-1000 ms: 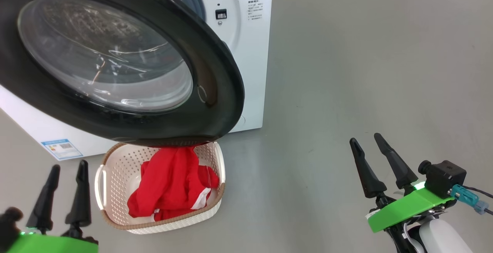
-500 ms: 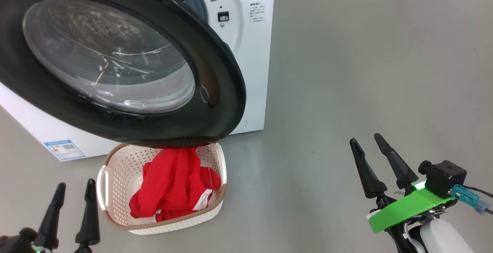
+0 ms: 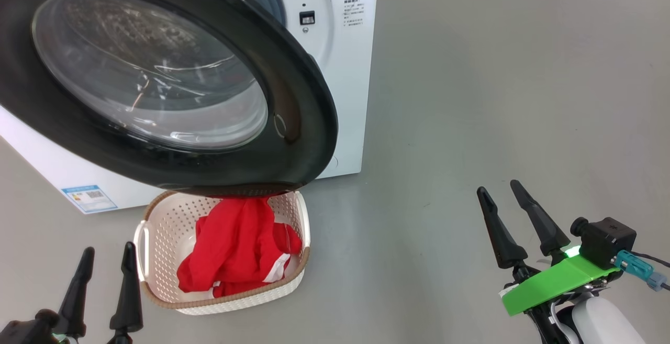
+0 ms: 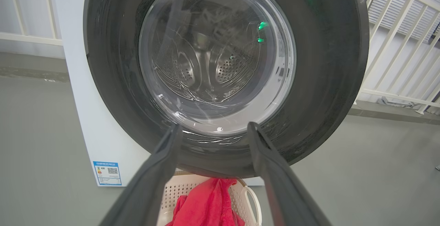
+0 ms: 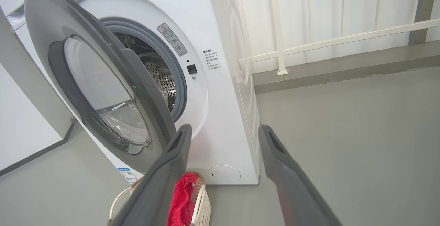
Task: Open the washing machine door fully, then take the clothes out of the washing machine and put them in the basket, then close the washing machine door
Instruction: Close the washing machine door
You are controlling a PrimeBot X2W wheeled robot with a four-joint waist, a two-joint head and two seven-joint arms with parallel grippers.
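The washing machine door (image 3: 157, 87) with its black rim and glass bowl stands partly open, swung out over the basket (image 3: 157, 239). Red clothes (image 3: 235, 250) lie heaped inside that cream basket on the floor before the white washing machine (image 3: 340, 71). My left gripper (image 3: 107, 257) is open at the lower left, just left of the basket, empty. In the left wrist view, the left gripper (image 4: 213, 129) faces the door (image 4: 326, 64) from the front. My right gripper (image 3: 497, 189) is open and empty at the lower right, well clear of the machine. The drum (image 5: 161, 78) shows behind the door.
Grey floor (image 3: 497, 71) spreads to the right of the machine. A white railing (image 5: 326, 40) and wall run behind it. A blue label (image 3: 89, 197) sits on the washer's bottom corner.
My left gripper has dropped lower and shifted slightly right, towards the basket's left side. The head camera drifted a little; the right gripper holds still.
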